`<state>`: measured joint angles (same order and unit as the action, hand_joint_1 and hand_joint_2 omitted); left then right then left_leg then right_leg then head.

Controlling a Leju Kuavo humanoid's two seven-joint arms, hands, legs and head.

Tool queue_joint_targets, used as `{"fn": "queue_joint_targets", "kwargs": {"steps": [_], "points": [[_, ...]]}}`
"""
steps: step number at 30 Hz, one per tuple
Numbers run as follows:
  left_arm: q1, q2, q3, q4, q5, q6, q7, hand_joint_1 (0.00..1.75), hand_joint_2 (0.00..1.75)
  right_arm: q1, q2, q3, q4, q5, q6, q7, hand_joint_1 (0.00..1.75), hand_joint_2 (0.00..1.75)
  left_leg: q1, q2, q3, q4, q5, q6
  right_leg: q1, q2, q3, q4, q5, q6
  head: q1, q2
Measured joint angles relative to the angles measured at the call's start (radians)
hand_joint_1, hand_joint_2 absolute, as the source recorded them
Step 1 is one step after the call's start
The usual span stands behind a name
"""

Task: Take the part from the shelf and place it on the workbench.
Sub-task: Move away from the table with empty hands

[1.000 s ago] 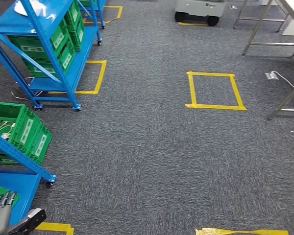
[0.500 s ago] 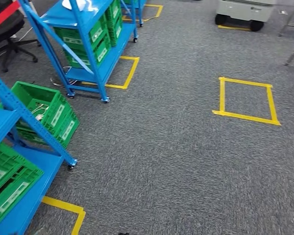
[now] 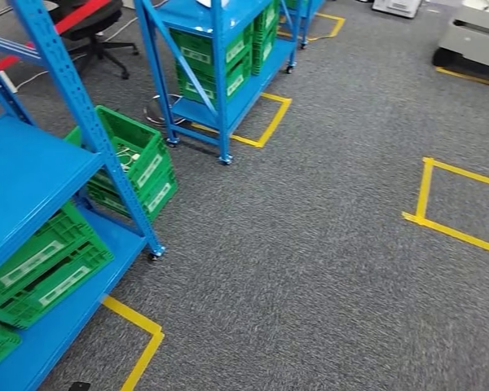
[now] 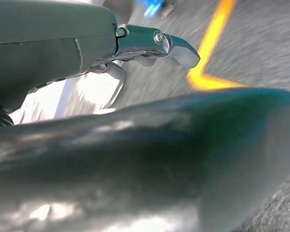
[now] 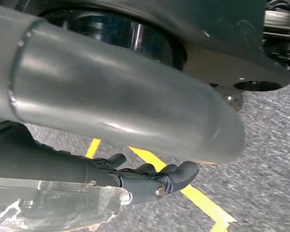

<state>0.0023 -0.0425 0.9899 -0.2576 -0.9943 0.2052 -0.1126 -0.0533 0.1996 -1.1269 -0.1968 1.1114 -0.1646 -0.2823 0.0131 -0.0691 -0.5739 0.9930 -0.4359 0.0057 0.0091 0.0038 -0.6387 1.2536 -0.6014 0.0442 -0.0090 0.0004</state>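
A blue shelf (image 3: 27, 175) stands close on my left, with green crates (image 3: 45, 269) on its lower level. A second blue shelf (image 3: 218, 81) further off carries more green crates, and a sliver of something white (image 3: 206, 2) lies on its top level at the picture's edge. My left hand (image 4: 63, 48) hangs beside my body over the carpet, its fingers (image 4: 172, 46) stretched out and holding nothing. My right hand (image 5: 99, 176) hangs likewise with its dark fingers (image 5: 172, 174) extended. A shiny surface lies under each hand's fingers; what it is cannot be made out.
An open green crate (image 3: 131, 163) with cables sits on the floor between the shelves. Yellow tape marks squares (image 3: 424, 191) on the grey carpet. An office chair (image 3: 98, 20) stands behind the shelves. A grey wheeled cart (image 3: 476, 41) is at the far right.
My view has turned left, so the shelves have slid to the right and come closer. The left hand, seen at the lower left edge one second ago, has left the head view.
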Motion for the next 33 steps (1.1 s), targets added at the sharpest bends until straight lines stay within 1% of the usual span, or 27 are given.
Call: {"fn": "queue_joint_targets", "kwargs": {"steps": [1,2,3,4,5,7,8,9,11,12,13,14,15,16,17,19,20,22,23,24,26,27,28,29,30,31,33], "points": [[-0.004,-0.015,0.021,0.001,0.023,0.009,0.006,0.0,0.0,0.0,0.0,-0.001,0.0,-0.001,-0.002,0.0,0.0,0.0,0.001,-0.015,0.001,0.0,0.0,-0.001,-0.003,0.018,0.03,-0.07,0.042,-0.001,0.0,0.0],[-0.01,-0.028,0.043,0.002,0.042,0.02,0.009,0.0,0.0,-0.001,0.001,-0.001,0.0,-0.002,-0.004,0.0,0.0,0.0,0.0,-0.031,0.001,0.002,0.001,-0.004,-0.007,0.047,0.061,-0.143,0.075,-0.001,0.0,0.0],[-0.016,-0.041,0.065,0.002,0.058,0.03,0.01,0.0,0.0,-0.001,0.001,-0.002,0.0,-0.003,-0.005,0.0,0.0,0.0,0.0,-0.045,-0.001,0.003,0.002,-0.008,-0.01,0.072,0.086,-0.2,0.098,-0.001,0.0,0.0],[-0.021,-0.052,0.083,0.002,0.068,0.038,0.01,0.0,0.0,-0.001,0.002,-0.002,0.0,-0.004,-0.006,0.0,0.0,0.0,0.001,-0.058,-0.004,0.003,0.004,-0.014,-0.012,0.09,0.1,-0.23,0.106,-0.002,0.0,0.0],[-0.023,-0.062,0.098,0.003,0.075,0.044,0.012,0.0,0.0,-0.002,0.003,-0.003,0.0,-0.005,-0.006,0.001,0.0,0.0,0.002,-0.07,-0.008,0.001,0.008,-0.021,-0.011,0.093,0.104,-0.239,0.106,-0.006,-0.001,0.0],[-0.024,-0.08,0.123,0.005,0.083,0.051,0.014,0.0,0.0,-0.004,0.004,-0.003,0.0,-0.005,-0.007,0.001,0.0,0.0,0.006,-0.085,-0.015,-0.002,0.014,-0.034,-0.01,0.068,0.107,-0.242,0.112,-0.018,-0.001,0.0],[-0.024,-0.088,0.134,0.007,0.085,0.054,0.013,0.0,0.0,-0.005,0.004,-0.003,0.0,-0.005,-0.007,0.002,0.0,0.0,0.004,-0.066,-0.023,0.008,0.006,-0.039,-0.011,0.054,0.108,-0.247,0.117,-0.026,-0.004,0.0],[-0.026,-0.095,0.142,0.009,0.085,0.056,0.007,0.0,0.0,-0.006,0.005,-0.003,0.0,-0.005,-0.007,0.002,0.0,0.0,0.002,-0.037,-0.037,0.036,-0.014,-0.042,-0.011,0.039,0.109,-0.252,0.121,-0.033,-0.007,0.0],[-0.035,-0.106,0.152,0.011,0.086,0.061,-0.013,0.0,0.0,-0.003,0.006,-0.003,0.0,-0.005,-0.007,0.002,0.0,0.0,-0.003,0.031,-0.09,0.148,-0.08,-0.047,-0.008,0.005,0.109,-0.256,0.123,-0.041,-0.013,0.0],[-0.039,-0.108,0.156,0.012,0.086,0.063,-0.024,0.0,0.0,-0.001,0.006,-0.004,0.0,-0.005,-0.007,0.002,0.0,0.0,-0.003,0.044,-0.118,0.209,-0.107,-0.049,-0.006,-0.013,0.109,-0.256,0.123,-0.042,-0.013,0.0],[-0.042,-0.108,0.161,0.012,0.087,0.065,-0.032,0.0,0.0,0.0,0.006,-0.004,0.0,-0.005,-0.007,0.002,0.0,0.0,-0.003,0.05,-0.135,0.25,-0.119,-0.051,-0.004,-0.031,0.108,-0.256,0.122,-0.043,-0.013,0.0],[-0.042,-0.108,0.166,0.012,0.088,0.066,-0.039,0.0,0.0,0.0,0.006,-0.006,0.0,-0.005,-0.007,0.002,0.0,0.0,-0.003,0.054,-0.135,0.258,-0.113,-0.052,-0.004,-0.047,0.108,-0.256,0.122,-0.044,-0.013,0.0],[-0.042,-0.106,0.172,0.012,0.091,0.068,-0.047,0.0,0.0,-0.001,0.006,-0.008,0.0,-0.005,-0.007,0.002,0.0,0.0,-0.003,0.058,-0.118,0.232,-0.092,-0.052,-0.004,-0.06,0.108,-0.256,0.121,-0.043,-0.013,0.0],[-0.042,-0.104,0.176,0.012,0.095,0.069,-0.055,0.0,0.0,-0.002,0.007,-0.01,0.0,-0.005,-0.006,0.002,0.0,0.0,-0.003,0.071,-0.085,0.177,-0.061,-0.051,-0.004,-0.073,0.109,-0.256,0.121,-0.042,-0.014,0.0],[-0.042,-0.103,0.18,0.012,0.099,0.07,-0.063,0.0,0.0,-0.002,0.007,-0.011,0.0,-0.005,-0.006,0.002,0.0,0.0,-0.005,0.102,-0.046,0.11,-0.033,-0.049,-0.001,-0.085,0.111,-0.256,0.119,-0.039,-0.014,0.0],[-0.05,-0.102,0.189,0.012,0.107,0.071,-0.073,0.0,0.0,-0.002,0.007,-0.012,0.0,-0.005,-0.004,0.002,0.0,0.0,-0.01,0.149,0.007,0.014,-0.005,-0.04,0.006,-0.107,0.114,-0.252,0.113,-0.031,-0.014,0.0],[-0.053,-0.101,0.193,0.012,0.11,0.071,-0.074,0.0,0.0,-0.002,0.007,-0.012,0.0,-0.005,-0.004,0.002,0.0,0.0,-0.013,0.157,0.014,-0.003,-0.005,-0.034,0.01,-0.119,0.116,-0.251,0.11,-0.026,-0.013,0.0],[-0.052,-0.102,0.199,0.012,0.114,0.071,-0.07,0.0,0.0,-0.006,0.007,-0.013,0.0,-0.005,-0.004,0.002,0.0,0.0,-0.013,0.131,0.011,-0.008,-0.003,-0.021,0.01,-0.139,0.12,-0.251,0.106,-0.017,-0.011,0.0],[-0.05,-0.103,0.202,0.012,0.115,0.072,-0.064,0.0,0.0,-0.008,0.007,-0.013,0.0,-0.005,-0.004,0.002,0.0,0.0,-0.011,0.119,0.01,-0.01,0.0,-0.016,0.008,-0.127,0.117,-0.242,0.096,-0.011,-0.009,0.0],[-0.05,-0.105,0.205,0.012,0.115,0.072,-0.058,0.0,0.0,-0.01,0.007,-0.013,0.0,-0.005,-0.004,0.002,0.0,0.0,-0.008,0.108,0.009,-0.012,0.003,-0.009,0.006,-0.102,0.107,-0.217,0.078,-0.005,-0.007,0.0],[-0.053,-0.108,0.21,0.012,0.114,0.073,-0.052,0.0,0.0,-0.009,0.007,-0.013,0.0,-0.005,-0.003,0.003,0.0,0.0,-0.005,0.082,0.005,-0.013,0.008,0.0,0.0,-0.036,0.056,-0.099,0.014,0.004,-0.002,0.0],[-0.054,-0.11,0.212,0.012,0.114,0.074,-0.051,0.0,0.0,-0.008,0.007,-0.013,0.0,-0.005,-0.003,0.004,0.0,0.0,-0.005,0.068,0.003,-0.012,0.01,0.002,-0.001,-0.018,0.022,-0.027,-0.018,0.006,-0.001,0.0],[-0.054,-0.112,0.214,0.012,0.113,0.073,-0.049,0.0,0.0,-0.007,0.007,-0.013,0.0,-0.005,-0.003,0.004,0.0,0.0,-0.004,0.053,0.0,-0.012,0.011,0.003,-0.002,-0.01,-0.006,0.029,-0.035,0.007,0.0,0.0],[-0.053,-0.114,0.215,0.012,0.113,0.073,-0.048,0.0,0.0,-0.006,0.007,-0.013,0.0,-0.005,-0.003,0.005,0.0,0.0,-0.004,0.038,-0.001,-0.012,0.013,0.002,-0.002,-0.008,-0.018,0.05,-0.033,0.007,0.0,0.0],[-0.052,-0.116,0.216,0.012,0.113,0.073,-0.047,0.0,0.0,-0.006,0.007,-0.013,0.0,-0.005,-0.003,0.005,0.0,0.0,-0.003,0.023,-0.001,-0.012,0.015,0.0,-0.003,-0.005,-0.01,0.026,-0.009,0.007,0.0,0.0],[-0.051,-0.117,0.217,0.012,0.113,0.073,-0.045,0.0,0.0,-0.006,0.007,-0.013,0.0,-0.005,-0.003,0.005,0.0,0.0,-0.001,0.007,-0.001,-0.011,0.016,-0.002,-0.005,0.003,0.017,-0.034,0.028,0.006,0.0,0.0],[-0.053,-0.119,0.218,0.012,0.113,0.073,-0.044,0.0,0.0,-0.007,0.007,-0.013,0.0,-0.005,-0.003,0.005,0.0,0.0,0.0,-0.022,-0.004,-0.009,0.02,-0.011,-0.014,0.059,0.082,-0.178,0.09,0.006,0.001,0.0]]}}
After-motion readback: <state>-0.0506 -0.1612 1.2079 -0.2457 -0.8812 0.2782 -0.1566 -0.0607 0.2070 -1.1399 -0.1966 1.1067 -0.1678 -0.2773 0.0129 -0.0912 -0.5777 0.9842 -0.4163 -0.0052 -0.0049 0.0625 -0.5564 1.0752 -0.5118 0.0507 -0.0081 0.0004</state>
